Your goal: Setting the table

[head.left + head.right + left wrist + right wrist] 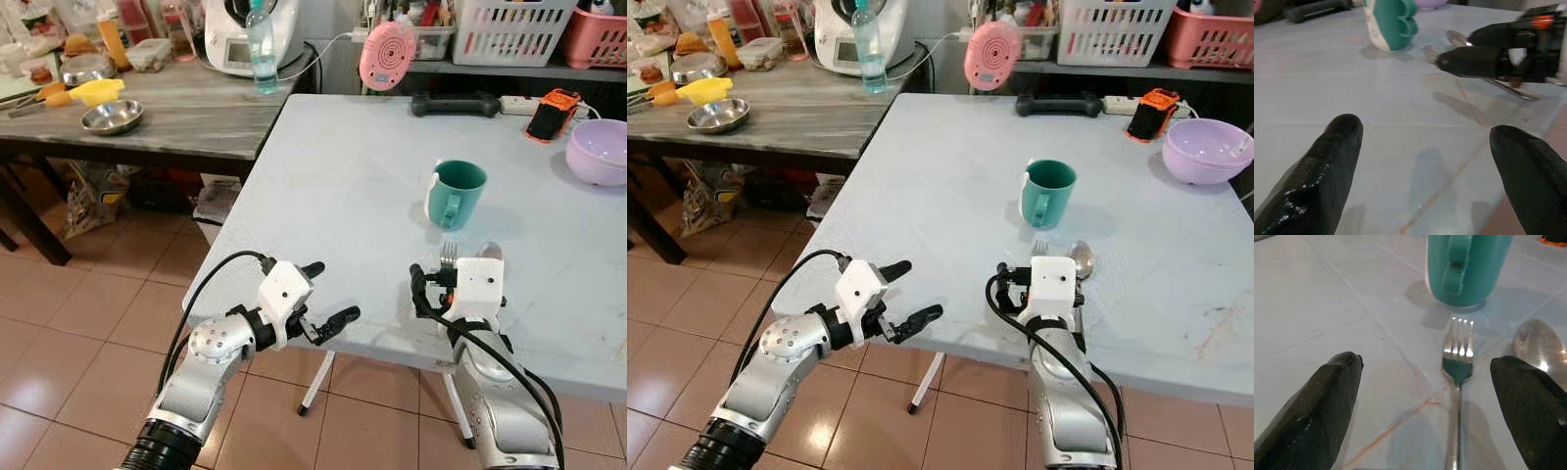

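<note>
Where the pale grey table (353, 176) meets its near edge, a fork (1457, 382) lies flat with its tines pointing at the green mug (457, 193), and a spoon (1540, 345) lies just beside it on the robot's right. The mug stands upright just beyond both utensils, handle facing the robot. The right gripper (1425, 382) sits low over the fork handle, fingers spread wide with the fork between them, neither finger touching it; nothing is gripped. The left gripper (328, 294) hangs at the table's near edge, well to the left of the fork, fingers wide apart and empty. Farther back on the right rests a lilac bowl (598, 150). A darker side table (186, 113) at far left carries a steel bowl (112, 117).
</note>
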### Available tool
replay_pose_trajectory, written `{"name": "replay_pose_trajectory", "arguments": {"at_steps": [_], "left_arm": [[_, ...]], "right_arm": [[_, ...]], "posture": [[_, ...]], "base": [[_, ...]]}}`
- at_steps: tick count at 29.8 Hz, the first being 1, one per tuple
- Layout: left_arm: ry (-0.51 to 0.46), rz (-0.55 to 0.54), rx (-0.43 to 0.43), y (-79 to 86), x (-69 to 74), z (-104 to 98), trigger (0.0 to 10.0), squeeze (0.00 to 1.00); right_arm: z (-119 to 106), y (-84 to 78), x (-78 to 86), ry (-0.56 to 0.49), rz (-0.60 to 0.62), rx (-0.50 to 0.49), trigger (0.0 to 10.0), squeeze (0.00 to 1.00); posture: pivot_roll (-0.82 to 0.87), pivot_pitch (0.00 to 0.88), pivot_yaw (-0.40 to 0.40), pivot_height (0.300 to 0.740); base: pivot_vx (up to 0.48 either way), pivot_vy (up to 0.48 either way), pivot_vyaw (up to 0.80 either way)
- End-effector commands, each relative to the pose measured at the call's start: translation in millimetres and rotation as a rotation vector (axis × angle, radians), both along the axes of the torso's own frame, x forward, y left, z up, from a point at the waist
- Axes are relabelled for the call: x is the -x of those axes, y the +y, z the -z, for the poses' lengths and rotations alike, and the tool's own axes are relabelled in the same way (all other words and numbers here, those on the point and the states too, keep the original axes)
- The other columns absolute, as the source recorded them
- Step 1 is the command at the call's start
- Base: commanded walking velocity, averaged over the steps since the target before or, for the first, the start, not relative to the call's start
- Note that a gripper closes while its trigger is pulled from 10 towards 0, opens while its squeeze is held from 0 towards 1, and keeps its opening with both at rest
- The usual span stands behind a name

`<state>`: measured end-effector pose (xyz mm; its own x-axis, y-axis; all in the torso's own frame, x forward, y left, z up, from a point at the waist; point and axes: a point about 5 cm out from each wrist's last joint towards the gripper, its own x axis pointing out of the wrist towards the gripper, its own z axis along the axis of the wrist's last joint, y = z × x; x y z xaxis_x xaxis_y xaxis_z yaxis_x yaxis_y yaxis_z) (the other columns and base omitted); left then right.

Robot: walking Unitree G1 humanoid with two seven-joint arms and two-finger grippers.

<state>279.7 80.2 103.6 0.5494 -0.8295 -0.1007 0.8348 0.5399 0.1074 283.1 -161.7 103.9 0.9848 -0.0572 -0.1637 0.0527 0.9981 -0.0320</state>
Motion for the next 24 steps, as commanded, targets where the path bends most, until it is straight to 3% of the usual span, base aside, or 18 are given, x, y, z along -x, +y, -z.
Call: {"name": "replay_pose_trajectory", "arguments": {"at_steps": [1, 7, 10, 22, 23, 24], "left_arm": [[0.004, 0.044, -0.001, -3.4, 3.8, -2.6, 10.0, 0.00], [0.005, 0.087, -0.017, -4.0, 4.5, -4.1, 10.0, 0.00], [0.004, 0.090, -0.026, -3.7, 3.7, -4.4, 10.0, 0.00], [0.018, 0.129, -0.013, -8.8, 5.2, -6.0, 10.0, 0.00], [0.019, 0.131, -0.012, -9.1, 5.3, -6.3, 10.0, 0.00], [0.019, 0.132, -0.011, -9.3, 5.4, -6.6, 10.0, 0.00]], "right_arm": [[2.1, 1.2, -2.0, 0.026, 0.007, -0.016, 10.0, 0.00], [7.7, -5.1, -2.9, 0.075, 0.084, -0.060, 10.0, 0.00], [6.7, -8.1, -3.2, 0.075, 0.110, -0.032, 10.0, 0.00], [9.4, -12.3, -6.3, 0.111, 0.125, -0.074, 10.0, 0.00], [9.3, -12.1, -7.4, 0.113, 0.123, -0.081, 8.4, 0.00], [9.2, -12.0, -8.1, 0.113, 0.122, -0.085, 8.4, 0.00]], "posture": [[-0.12, 0.049, 0.020, 0.740], [-0.12, 0.049, 0.031, 0.740], [-0.12, 0.049, 0.033, 0.740], [-0.13, 0.054, 0.040, 0.740], [-0.13, 0.056, 0.040, 0.740], [-0.13, 0.056, 0.040, 0.740]], "base": [[0.000, 0.000, 0.00], [0.000, 0.000, 0.00], [0.000, 0.000, 0.00], [0.000, 0.000, 0.00], [0.000, 0.000, 0.00], [0.000, 0.000, 0.00]]}}
